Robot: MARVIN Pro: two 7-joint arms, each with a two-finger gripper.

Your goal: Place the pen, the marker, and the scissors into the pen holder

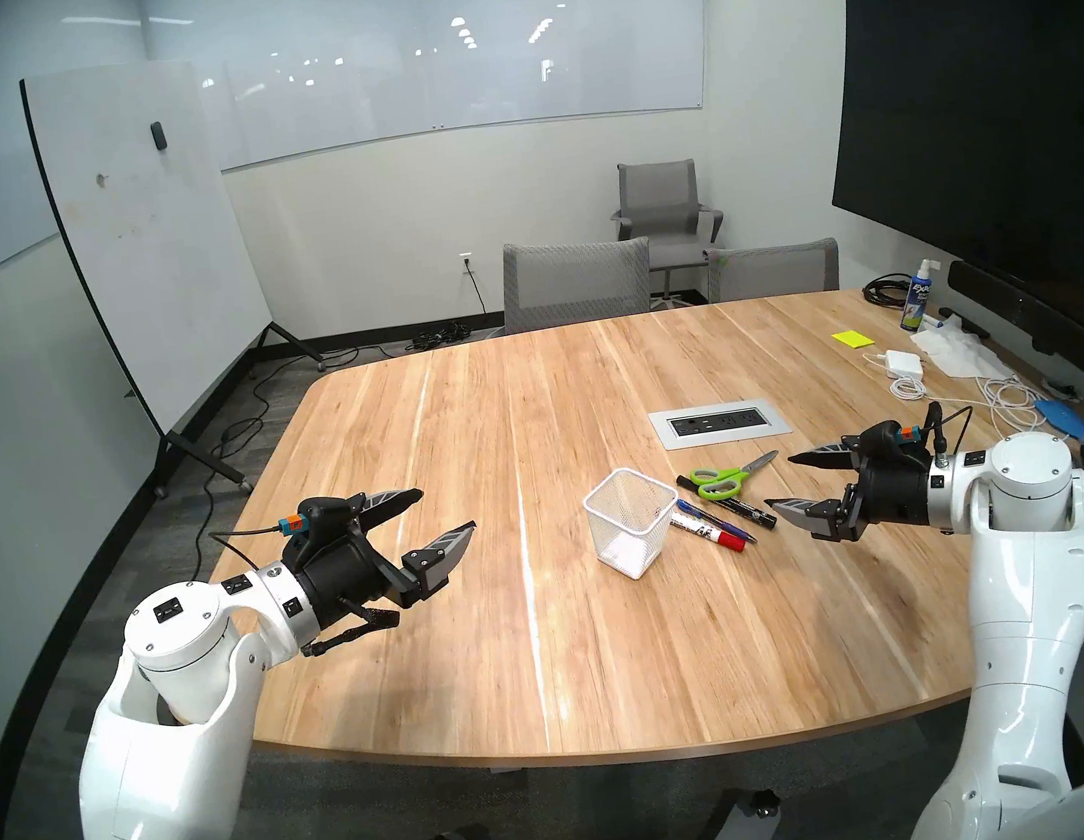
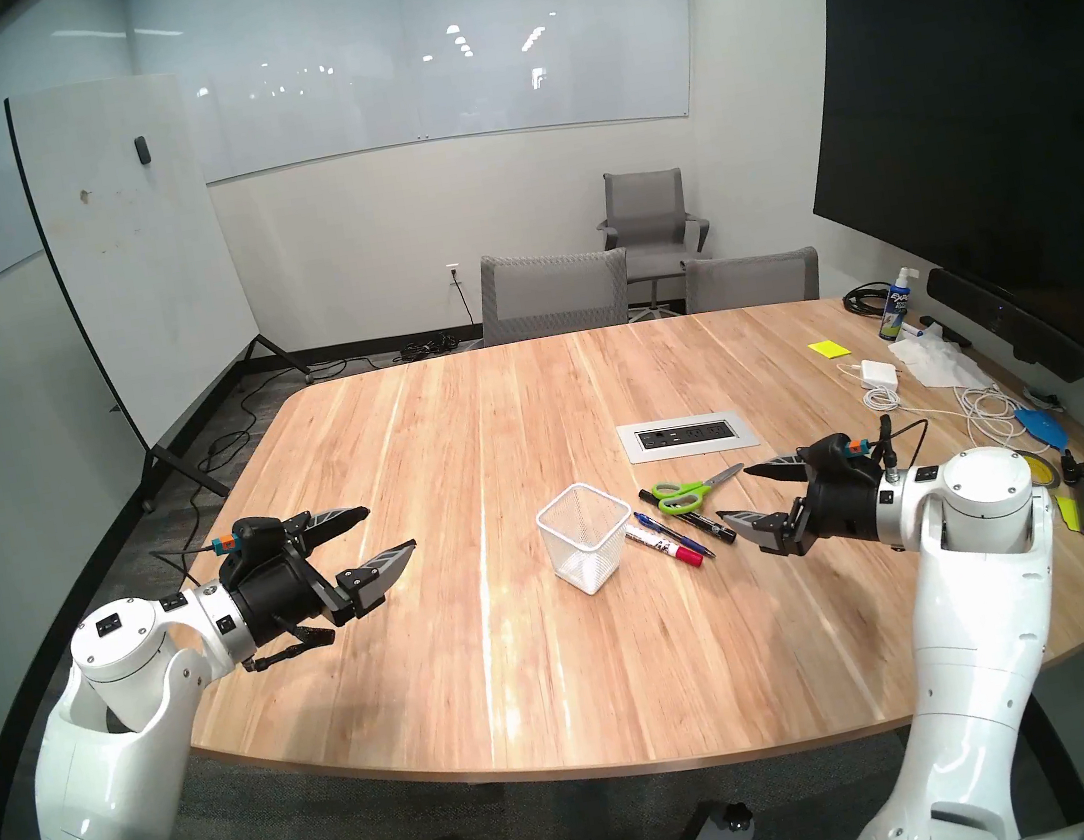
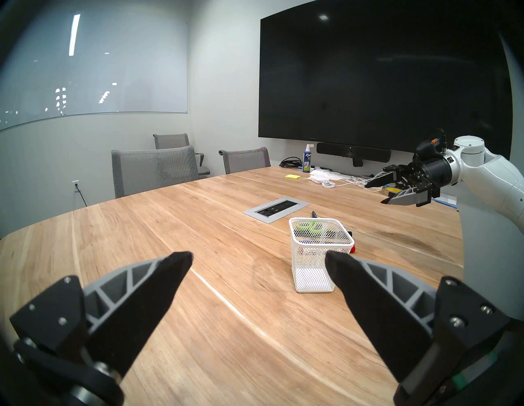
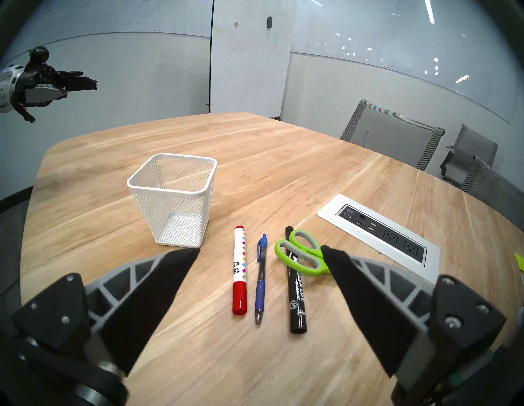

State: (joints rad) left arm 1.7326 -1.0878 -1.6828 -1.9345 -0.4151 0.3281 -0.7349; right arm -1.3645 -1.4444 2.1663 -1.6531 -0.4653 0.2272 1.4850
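Right wrist view: scissors lie across black marker; pen (image 4: 260, 276), red-capped marker (image 4: 239, 270), black marker (image 4: 295, 282) lie roughly parallel on tabletop (image 4: 255, 354) beside empty pen holder (image 4: 173, 198), long axes toward right tool (image 4: 259, 251), spread wide, empty, nearer. Left tool (image 1: 448, 510) wide, empty, well apart.

Worktop (image 1: 417, 637): light wood planks, rounded corners, with a recessed power socket panel (image 1: 719, 422). On it: white mesh pen holder (image 1: 632, 528), upright and empty; just to its right, side by side, a red-capped white marker (image 4: 240, 276), blue pen (image 4: 261, 279), black marker (image 4: 295, 283) and green-handled scissors (image 4: 302, 256), whose handles lie over the black marker. Far right edge: spray bottle (image 1: 916, 304), yellow sticky notes (image 1: 853, 339), white charger with cables (image 1: 901, 363).
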